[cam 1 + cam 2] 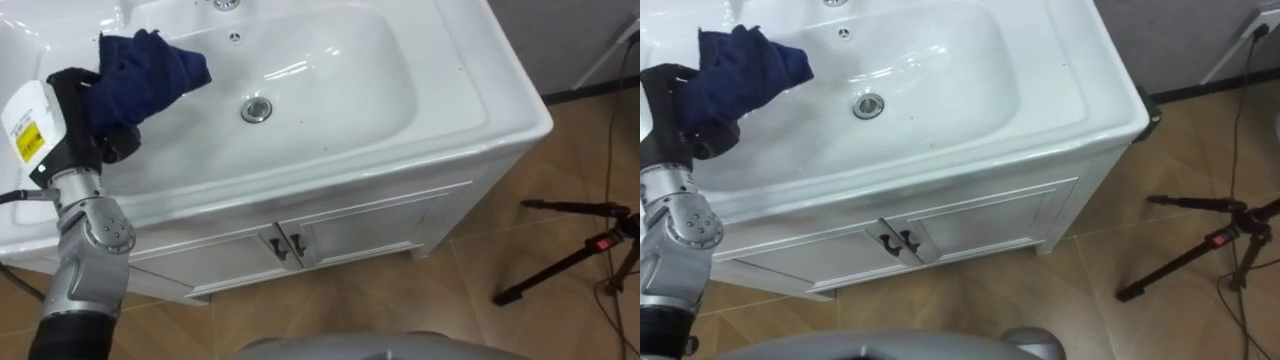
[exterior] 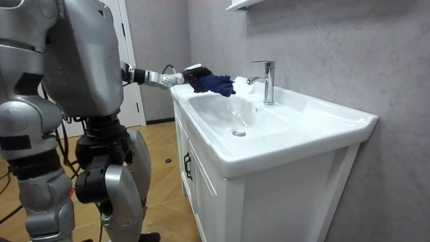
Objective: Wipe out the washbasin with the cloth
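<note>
Fingers (image 1: pixel 118 147), my left hand (image 1: pixel 76 95): clenched on blue cloth (image 1: pixel 150 65).
Held over basin (image 1: pixel 340 90), left slope, ready to wipe toward drain (image 1: pixel 257 109).

- We count one white basin (image 1: pixel 500 120).
- We count one dark blue cloth (image 1: pixel 150 65), bunched over the basin's left edge.
- We see one hand, the left hand (image 1: pixel 78 103), with its fingers curled round that cloth.
- There is one drain (image 1: pixel 257 109) at the basin's middle and one overflow hole (image 1: pixel 235 38) near its back edge.
- One tap (image 2: pixel 268 81) stands on the back edge.
- Below the front edge we count two cabinet doors (image 1: pixel 390 225) and two dark handles (image 1: pixel 296 246), side by side.
- One tripod (image 1: pixel 575 255) lies on the floor (image 1: pixel 450 310), off the basin's right corner.
</note>
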{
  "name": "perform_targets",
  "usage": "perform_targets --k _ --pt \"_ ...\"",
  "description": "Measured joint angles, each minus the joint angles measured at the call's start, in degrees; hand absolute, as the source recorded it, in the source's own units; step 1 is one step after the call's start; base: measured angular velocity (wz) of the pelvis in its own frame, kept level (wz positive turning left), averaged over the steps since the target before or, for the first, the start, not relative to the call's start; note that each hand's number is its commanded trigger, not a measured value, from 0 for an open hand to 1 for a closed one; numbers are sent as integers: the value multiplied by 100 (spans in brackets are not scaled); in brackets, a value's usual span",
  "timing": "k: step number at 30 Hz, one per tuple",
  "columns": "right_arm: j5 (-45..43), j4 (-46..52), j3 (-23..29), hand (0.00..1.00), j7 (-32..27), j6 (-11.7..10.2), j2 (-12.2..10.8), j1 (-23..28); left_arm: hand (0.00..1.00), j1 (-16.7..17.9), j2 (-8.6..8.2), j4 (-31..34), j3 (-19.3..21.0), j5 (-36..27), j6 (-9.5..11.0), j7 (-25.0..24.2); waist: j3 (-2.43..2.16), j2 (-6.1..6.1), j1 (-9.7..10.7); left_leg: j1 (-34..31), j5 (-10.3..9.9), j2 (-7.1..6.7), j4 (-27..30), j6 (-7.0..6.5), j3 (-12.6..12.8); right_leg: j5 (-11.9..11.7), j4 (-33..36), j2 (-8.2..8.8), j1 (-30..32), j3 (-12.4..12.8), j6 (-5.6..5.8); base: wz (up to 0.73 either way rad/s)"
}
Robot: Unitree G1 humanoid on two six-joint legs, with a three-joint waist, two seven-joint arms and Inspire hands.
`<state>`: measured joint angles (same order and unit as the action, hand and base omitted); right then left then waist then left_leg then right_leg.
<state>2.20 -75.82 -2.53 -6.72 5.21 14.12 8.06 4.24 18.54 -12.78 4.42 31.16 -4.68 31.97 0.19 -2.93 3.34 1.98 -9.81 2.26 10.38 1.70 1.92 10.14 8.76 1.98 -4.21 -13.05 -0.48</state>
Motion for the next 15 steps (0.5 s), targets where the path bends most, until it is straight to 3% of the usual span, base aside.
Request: perform_targets --k 11,15 --pt "-159 103 144 0 142 121 -60 4 100 2 0 169 26 -212 -18 124 -35 -52 -57 187 0 3 -94 0 102 1 -7 -1 -69 86 12 -2" --pt "-259 102 183 0 149 128 -61 1 100 5 -1 391 225 -193 -17 161 -33 -60 -69 268 0 3 -101 0 128 0 -4 -7 -126 142 14 -6"
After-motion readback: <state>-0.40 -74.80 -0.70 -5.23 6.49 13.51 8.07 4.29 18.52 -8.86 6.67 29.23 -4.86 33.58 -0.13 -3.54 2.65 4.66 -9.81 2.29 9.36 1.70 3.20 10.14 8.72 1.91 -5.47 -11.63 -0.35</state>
